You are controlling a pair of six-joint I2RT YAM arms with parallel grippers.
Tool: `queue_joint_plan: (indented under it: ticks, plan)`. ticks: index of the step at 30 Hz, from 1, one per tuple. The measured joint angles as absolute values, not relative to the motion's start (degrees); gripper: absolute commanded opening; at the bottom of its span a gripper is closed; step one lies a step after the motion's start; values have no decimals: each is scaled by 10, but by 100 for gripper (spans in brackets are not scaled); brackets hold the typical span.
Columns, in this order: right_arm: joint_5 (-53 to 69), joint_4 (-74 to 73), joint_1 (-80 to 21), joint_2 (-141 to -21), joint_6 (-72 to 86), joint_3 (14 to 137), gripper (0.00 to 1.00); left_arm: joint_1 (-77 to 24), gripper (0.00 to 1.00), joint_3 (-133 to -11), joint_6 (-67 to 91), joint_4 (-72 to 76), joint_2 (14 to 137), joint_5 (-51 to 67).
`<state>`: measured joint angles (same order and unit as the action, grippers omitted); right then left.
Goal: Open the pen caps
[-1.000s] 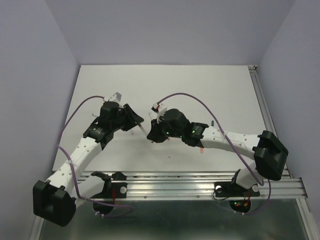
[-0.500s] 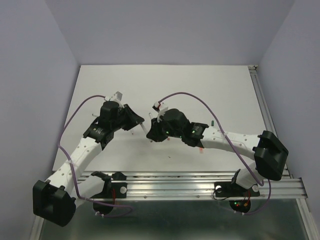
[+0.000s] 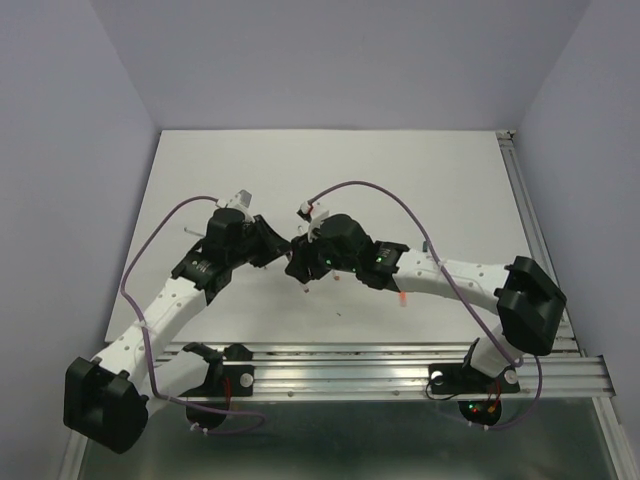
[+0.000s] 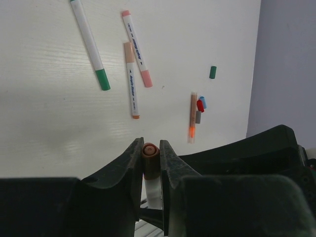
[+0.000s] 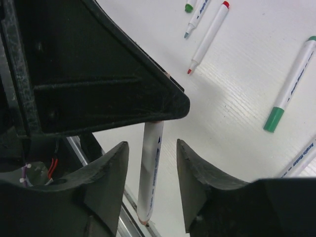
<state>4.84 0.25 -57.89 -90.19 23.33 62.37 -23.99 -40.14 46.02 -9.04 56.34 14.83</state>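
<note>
Mid-uncapping, I reckon: left gripper [image 4: 150, 148] pinches the brown cylindrical plastic pen cap [image 4: 150, 154], long white plastic barrel [image 5: 152, 168] sticking out of it. The right gripper [image 5: 152, 147] straddles that barrel, jaws apart. Next up: clamp, pull straight.

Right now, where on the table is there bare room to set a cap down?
Crowded: the middle, where left gripper and right gripper meet on one pen, with other pens and loose caps close by. Bare: the far table strip from there to the back wall, across to the side rail.
</note>
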Motion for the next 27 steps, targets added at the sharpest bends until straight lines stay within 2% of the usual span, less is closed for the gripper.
queue_joint_plan:
  ticks: [4, 8, 12, 17, 20, 23, 27]
  plan:
    - [47, 4, -579, -917, 229, 635, 16, -244, 0, -401, 469, -84, 563, 148]
    - [41, 1, -578, -917, 237, 635, 1, -244, 0, -403, 478, -84, 564, 134]
    - [38, 38, -577, -900, 252, 602, 1, -240, 0, -423, 479, -103, 578, 136]
    - [39, 127, -564, -834, 297, 508, 1, -221, 0, -485, 478, -144, 646, 213]
    - [91, 94, -573, -747, 322, 412, 1, -145, 0, -507, 454, -120, 672, 139]
    - [109, 73, -584, -702, 338, 370, 1, -72, 0, -512, 441, -109, 681, 97]
    - [107, 55, -586, -670, 354, 349, 1, -51, 0, -512, 433, -109, 682, 84]
